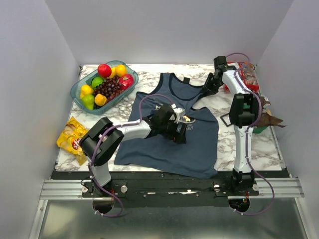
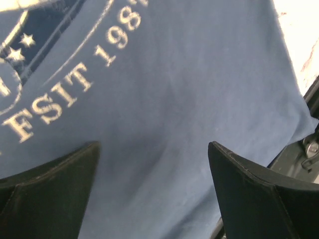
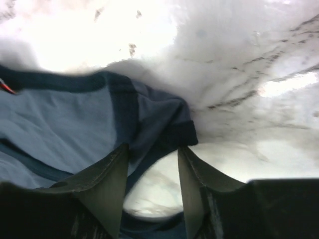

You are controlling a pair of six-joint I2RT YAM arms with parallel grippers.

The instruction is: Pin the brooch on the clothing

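The slate-blue tank top (image 1: 174, 144) lies flat on the marble table (image 1: 229, 144). My left gripper (image 1: 178, 130) hovers low over its chest print, jaws wide open and empty. In the left wrist view, only blue fabric (image 2: 164, 99) and pale lettering lie between the fingers (image 2: 249, 184). A tiny gold-yellow brooch (image 1: 187, 118) shows on the shirt just beside the left gripper; it is out of both wrist views. My right gripper (image 1: 210, 85) is at the shirt's right shoulder strap (image 3: 159, 119), jaws closing, with the strap's navy-trimmed end between the fingertips (image 3: 119, 159).
A clear tray of fruit (image 1: 79, 88) stands at the back left. A yellow snack bag (image 1: 73, 137) lies at the left edge. A container with red contents (image 1: 249, 75) and brown and green items (image 1: 266, 120) sit by the right wall.
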